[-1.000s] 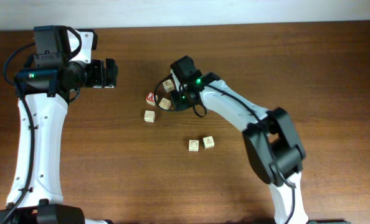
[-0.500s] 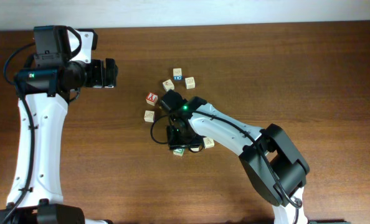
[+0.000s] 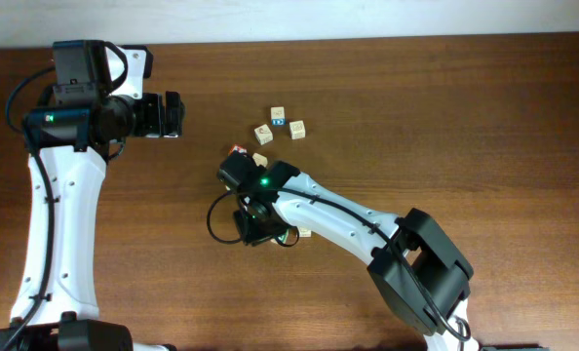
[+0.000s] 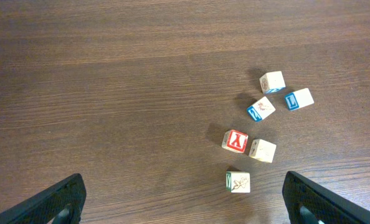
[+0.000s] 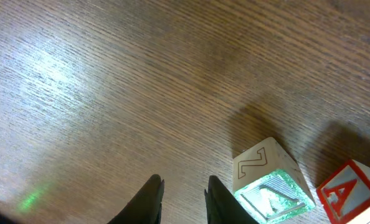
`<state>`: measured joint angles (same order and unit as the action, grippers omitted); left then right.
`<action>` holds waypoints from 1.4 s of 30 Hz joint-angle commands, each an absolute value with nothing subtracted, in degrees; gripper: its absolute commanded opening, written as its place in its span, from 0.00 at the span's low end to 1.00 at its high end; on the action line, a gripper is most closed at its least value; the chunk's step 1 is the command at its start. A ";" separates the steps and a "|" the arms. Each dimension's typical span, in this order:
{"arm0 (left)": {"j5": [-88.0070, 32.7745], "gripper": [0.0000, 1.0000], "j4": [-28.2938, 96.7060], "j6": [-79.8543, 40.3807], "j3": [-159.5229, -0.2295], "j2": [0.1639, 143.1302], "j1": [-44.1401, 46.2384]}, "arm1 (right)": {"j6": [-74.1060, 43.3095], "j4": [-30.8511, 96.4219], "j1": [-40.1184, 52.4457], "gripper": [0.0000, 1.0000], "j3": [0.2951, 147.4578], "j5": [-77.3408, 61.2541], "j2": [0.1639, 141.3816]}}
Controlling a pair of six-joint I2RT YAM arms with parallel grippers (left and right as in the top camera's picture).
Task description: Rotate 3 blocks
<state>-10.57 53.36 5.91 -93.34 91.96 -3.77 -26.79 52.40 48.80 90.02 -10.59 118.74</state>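
Note:
In the right wrist view a pale block point(image 5: 271, 179) with an outlined Z and a green-printed face stands just right of my right gripper point(image 5: 184, 200). The jaws are a little apart with only bare wood between them. A red-lettered cube point(image 5: 354, 194) sits beside that block. From overhead, the right gripper point(image 3: 253, 226) is low over the table with a green-tinged block point(image 3: 282, 237) and a tan-marked block point(image 3: 305, 232) at its right. My left gripper point(image 4: 185, 205) hangs wide open and empty. By the right gripper lie a green-sided block point(image 4: 238, 182) and a pale block point(image 4: 263, 150).
Three more cubes, two of them blue-marked, form a group at the back point(image 3: 278, 114) point(image 3: 297, 129) point(image 3: 262, 134). The red cube point(image 3: 237, 152) and a pale cube point(image 3: 260, 159) lie by the right arm's wrist. The right arm point(image 3: 348, 219) stretches across the middle of the table.
The right arm has swung from the back cluster toward the front and then leftward, and its gripper is now left of the two front blocks. The left arm has not moved.

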 commanded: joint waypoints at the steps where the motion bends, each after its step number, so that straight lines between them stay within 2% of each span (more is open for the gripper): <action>1: -11.35 0.99 53.28 5.41 -94.32 92.31 -3.92 | -27.03 51.48 48.73 0.24 88.20 -9.82 119.57; 19: -11.35 0.99 53.28 5.41 -94.32 92.31 -3.92 | -26.37 56.14 39.33 0.24 88.20 -13.30 120.62; 24: -11.35 0.99 53.28 5.41 -94.32 92.31 -3.92 | -24.38 59.09 30.79 0.25 89.17 -15.90 105.03; 27: -11.60 0.99 53.21 5.37 -94.32 92.31 -3.90 | -21.26 67.00 18.17 0.23 88.07 -15.92 100.90; 29: -14.83 0.99 53.80 5.39 -94.32 92.31 -3.92 | -21.17 66.63 14.31 0.17 82.26 -15.88 100.99; 31: -14.94 0.99 53.76 5.39 -94.28 92.36 -3.92 | -19.49 61.36 10.59 0.16 73.78 -16.32 100.97; 32: -16.80 0.96 53.12 5.39 -94.28 92.36 -3.92 | -16.60 57.36 10.07 0.16 69.06 -19.51 100.97; 33: -22.28 0.72 53.82 5.37 -93.89 92.38 -3.81 | -16.51 55.02 10.15 0.16 66.37 -20.64 100.97; 34: -25.47 0.99 54.54 5.37 -93.30 92.40 -3.51 | -16.51 53.19 10.15 0.16 64.47 -22.00 100.97; 35: -26.37 0.72 55.24 5.34 -92.42 92.64 -2.57 | -16.49 50.78 10.15 0.16 62.15 -23.77 100.97; 36: -25.45 0.00 55.44 0.27 -91.00 93.21 -1.13 | -16.51 48.66 10.15 0.16 60.49 -23.83 100.97; 40: -21.63 0.00 53.10 -12.08 -80.36 98.37 6.83 | -16.53 44.69 10.22 0.11 59.02 -24.03 100.97; 42: -23.16 0.00 47.40 -12.64 -73.63 99.81 11.79 | -16.97 43.42 10.22 0.07 59.02 -25.34 100.99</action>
